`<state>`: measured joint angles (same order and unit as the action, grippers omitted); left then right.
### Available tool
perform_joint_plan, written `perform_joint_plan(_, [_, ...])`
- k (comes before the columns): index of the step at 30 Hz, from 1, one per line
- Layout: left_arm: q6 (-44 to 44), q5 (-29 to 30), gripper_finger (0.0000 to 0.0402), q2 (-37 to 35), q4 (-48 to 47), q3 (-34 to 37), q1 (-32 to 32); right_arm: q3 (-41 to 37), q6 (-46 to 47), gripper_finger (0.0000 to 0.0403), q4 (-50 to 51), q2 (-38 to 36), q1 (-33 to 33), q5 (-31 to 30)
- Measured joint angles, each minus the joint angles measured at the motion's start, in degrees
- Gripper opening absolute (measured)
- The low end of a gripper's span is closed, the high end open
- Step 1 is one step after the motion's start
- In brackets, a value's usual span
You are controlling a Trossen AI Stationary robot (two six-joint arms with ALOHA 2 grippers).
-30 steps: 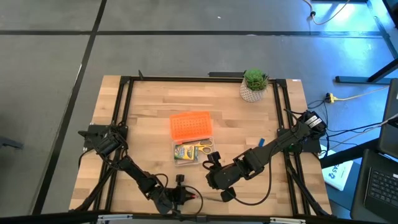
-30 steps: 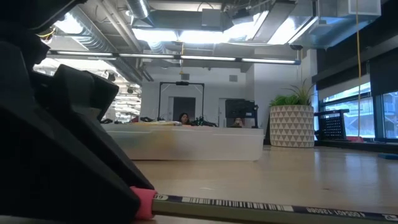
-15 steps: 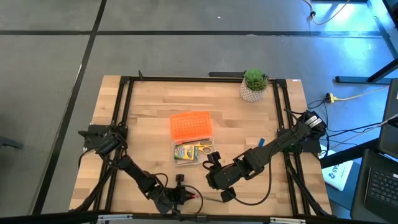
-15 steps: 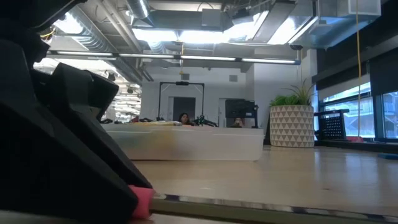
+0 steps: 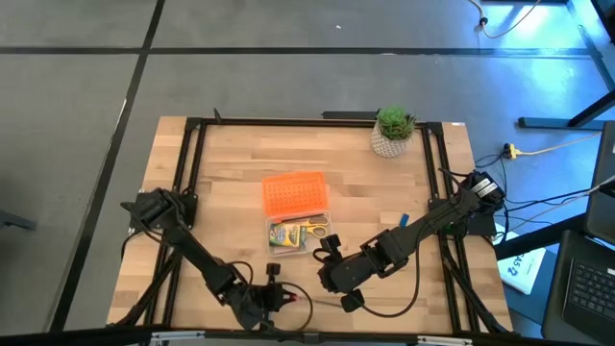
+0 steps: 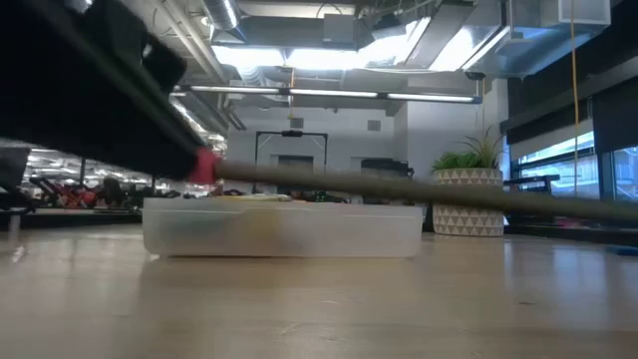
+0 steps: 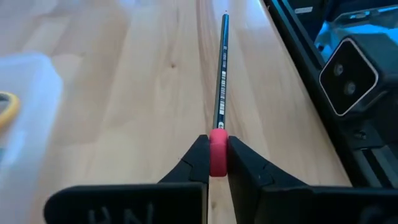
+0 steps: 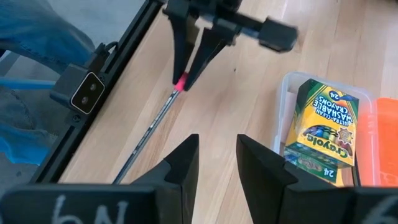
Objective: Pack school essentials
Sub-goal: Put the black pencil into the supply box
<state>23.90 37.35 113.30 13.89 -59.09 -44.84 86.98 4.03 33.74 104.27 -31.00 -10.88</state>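
Left gripper [image 7: 212,163] clamps one pencil [image 7: 220,81] by its red eraser — lifted off table [image 5: 231,192].

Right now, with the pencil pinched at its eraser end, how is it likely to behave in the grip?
The pencil looks thin, stiff and probably light. Held only by its pink eraser in the left end effector, it may pivot or droop. Its slim shaft suggests it would roll if dropped.

1. My left arm reaches from the tabletop's 9 o'clock edge toward 6 o'clock; its left pincer [image 5: 285,297] is clamped on a pencil's [image 7: 220,87] pink end.
2. My right arm stretches from 3 o'clock; its right pincer [image 5: 324,247] hangs partly parted, holding nothing.
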Motion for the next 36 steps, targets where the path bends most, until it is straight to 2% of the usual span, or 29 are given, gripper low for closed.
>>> perform_joint_plan(16, [4.1,2.3,0.0033,-13.1,-17.2,-0.1,0.4,0.0,0.0,0.011,-0.1,0.0,0.0,0.0])
perform_joint_plan(25, [6.9,3.9,0.0034,-16.8,-28.9,-0.1,4.3,0.0,-1.3,0.011,0.3,0.0,0.1,-0.4])
perform_joint_plan(32, [2.4,4.0,0.0034,-18.7,-33.3,-0.1,9.7,0.0,-0.8,0.011,0.4,0.0,0.3,-13.9])
perform_joint_plan(36, [1.2,4.0,0.0034,-19.4,-36.0,-0.1,12.9,0.0,1.8,0.011,0.5,0.0,0.2,-18.9])
